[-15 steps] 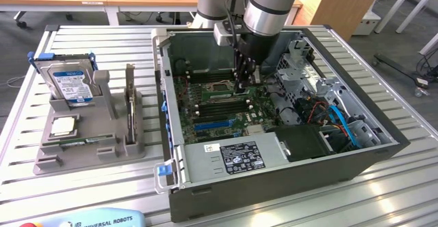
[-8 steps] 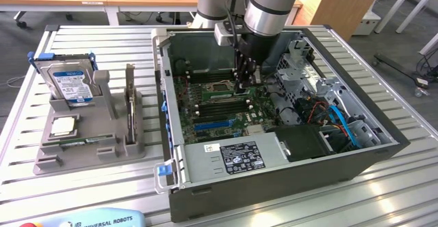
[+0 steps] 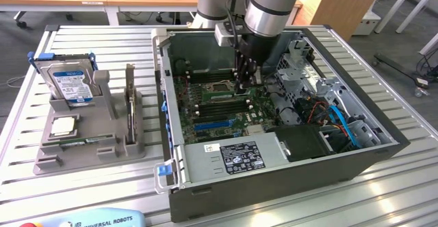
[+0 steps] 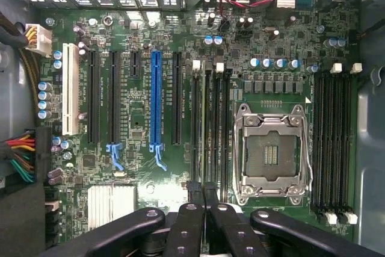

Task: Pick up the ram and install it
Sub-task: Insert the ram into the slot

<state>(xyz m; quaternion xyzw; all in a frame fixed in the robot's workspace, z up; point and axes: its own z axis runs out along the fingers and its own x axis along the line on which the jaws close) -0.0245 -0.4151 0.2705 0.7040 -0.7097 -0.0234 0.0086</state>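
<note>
The ram (image 4: 204, 126) hangs edge-on above the black memory slots beside the CPU socket (image 4: 272, 151), seen as a thin pale strip. It runs straight up to my gripper (image 4: 203, 195). The black fingertips (image 4: 194, 204) are shut together right over the ram's near end, pinching its top edge. In the exterior view my gripper (image 3: 245, 85) reaches straight down into the open computer case (image 3: 274, 178), just above the motherboard (image 3: 205, 96) next to the socket. The part of the ram under the fingers is hidden.
Further memory slots (image 4: 334, 142) lie on the socket's other side, and long expansion slots (image 4: 156, 97) stand nearby. At the exterior view's left, a grey fixture (image 3: 89, 152) holds a hard drive (image 3: 72, 81) and an upright card (image 3: 129, 101). Cables and drive bays (image 3: 321, 96) crowd the case's right side.
</note>
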